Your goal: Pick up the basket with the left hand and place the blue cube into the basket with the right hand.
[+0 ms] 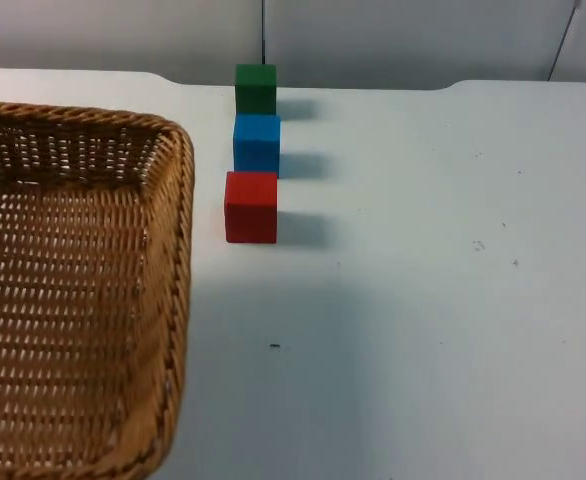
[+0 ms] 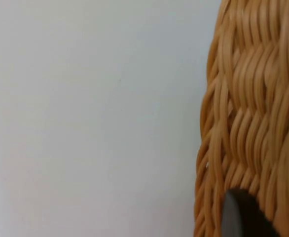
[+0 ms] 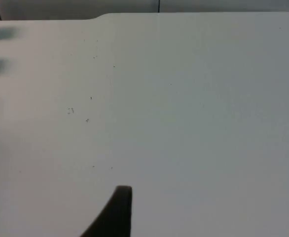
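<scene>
The white table point(image 1: 443, 300) runs back to the grey partition wall point(image 1: 403, 35), and a few tiny dark specks dot its surface. The wicker basket point(image 1: 73, 290) takes up the left side of the top view, its woven rim point(image 1: 178, 300) reaching toward the middle of the table and its open inside facing up. In the left wrist view the basket's woven wall point(image 2: 253, 108) stands close against the camera, with bare table beside it.

Three cubes stand in a row running away from the camera, just to the right of the basket's far corner. The red cube point(image 1: 251, 207) is nearest, the blue cube point(image 1: 257, 144) sits directly behind it in the middle, and the green cube point(image 1: 256, 88) is farthest, close to the table's back edge. The cubes are very close together; whether they touch cannot be told. Each throws a soft shadow to its right.

The left gripper point(image 2: 239, 215) shows one dark fingertip right against the basket's wall; whether its fingers are spread or pressed together cannot be told. The right gripper point(image 3: 117, 212) shows one dark fingertip above bare table, well apart from the cubes, and its state cannot be told either
</scene>
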